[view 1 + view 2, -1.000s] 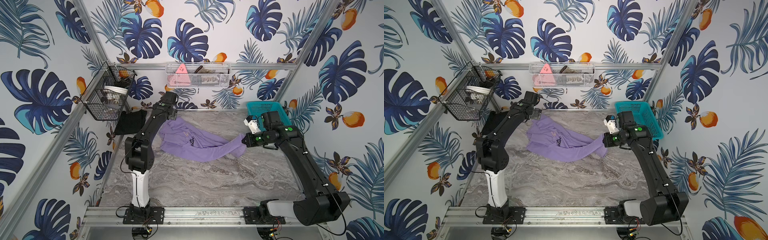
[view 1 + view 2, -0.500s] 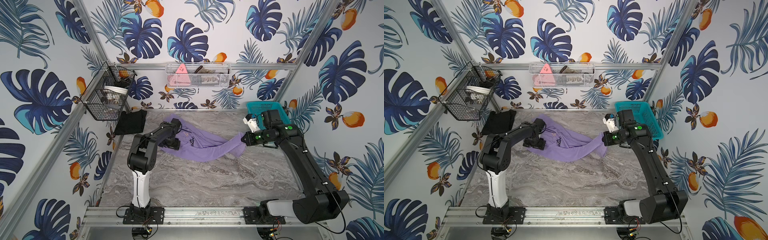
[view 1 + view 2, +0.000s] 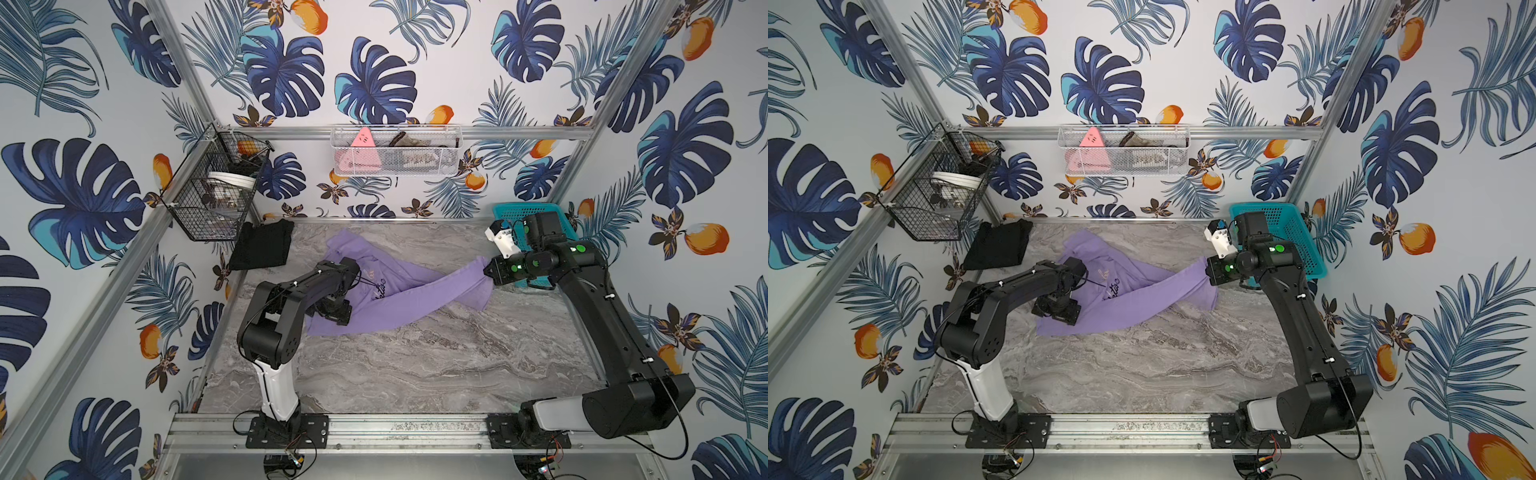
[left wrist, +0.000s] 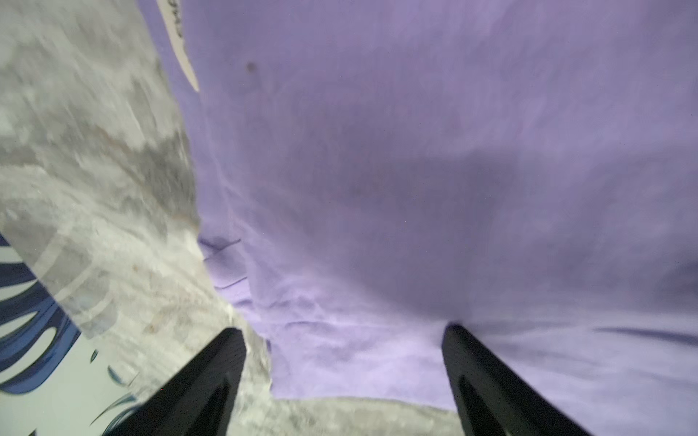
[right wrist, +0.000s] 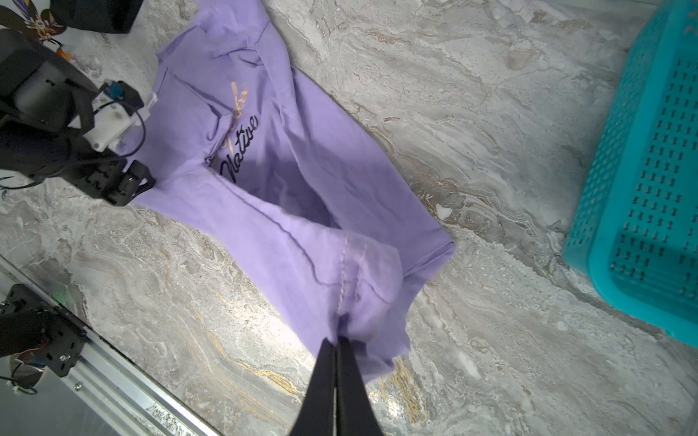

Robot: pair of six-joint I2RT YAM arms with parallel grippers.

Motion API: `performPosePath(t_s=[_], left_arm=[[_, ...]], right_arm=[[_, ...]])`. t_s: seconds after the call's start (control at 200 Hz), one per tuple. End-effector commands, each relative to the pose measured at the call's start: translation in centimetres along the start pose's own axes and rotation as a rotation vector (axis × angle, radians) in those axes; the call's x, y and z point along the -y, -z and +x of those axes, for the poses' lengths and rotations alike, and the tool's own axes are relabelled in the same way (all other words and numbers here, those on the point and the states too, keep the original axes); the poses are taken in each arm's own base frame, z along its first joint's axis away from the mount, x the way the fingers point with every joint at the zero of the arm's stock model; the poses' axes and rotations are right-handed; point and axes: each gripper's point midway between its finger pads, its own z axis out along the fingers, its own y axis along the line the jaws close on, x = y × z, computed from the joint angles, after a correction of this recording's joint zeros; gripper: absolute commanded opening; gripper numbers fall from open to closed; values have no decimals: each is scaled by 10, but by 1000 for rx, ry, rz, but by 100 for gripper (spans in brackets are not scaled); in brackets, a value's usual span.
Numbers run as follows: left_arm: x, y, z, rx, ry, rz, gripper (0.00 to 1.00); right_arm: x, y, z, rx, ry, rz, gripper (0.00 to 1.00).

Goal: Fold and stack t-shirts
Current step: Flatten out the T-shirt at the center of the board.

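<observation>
Bench surroundings inside a leaf-papered cell

A grey marbled bench (image 3: 415, 365) is enclosed by wallpaper (image 3: 286, 70) printed with blue leaves and orange fruit. A teal perforated plastic basket (image 3: 1296, 232) is set at the far right corner. A black wire basket (image 3: 208, 199) holding a white round container (image 3: 230, 179) is hung on the left post. On the back wall a white mesh basket (image 3: 395, 162) is mounted, with a pink triangular item (image 3: 362, 138) seen inside. An aluminium rail (image 3: 395, 428) is fixed along the near edge.
</observation>
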Motion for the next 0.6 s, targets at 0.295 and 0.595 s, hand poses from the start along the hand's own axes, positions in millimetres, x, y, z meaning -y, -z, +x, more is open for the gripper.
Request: performPosePath(t_s=[0.295,0.595], left_arm=[[-4,40,32,79,-11,105,80],[15,48,-11,84,13,181,83]], right_arm=[[16,-12,-31,8,165,35,0],[-27,10,-3,-67,175,-171,0]])
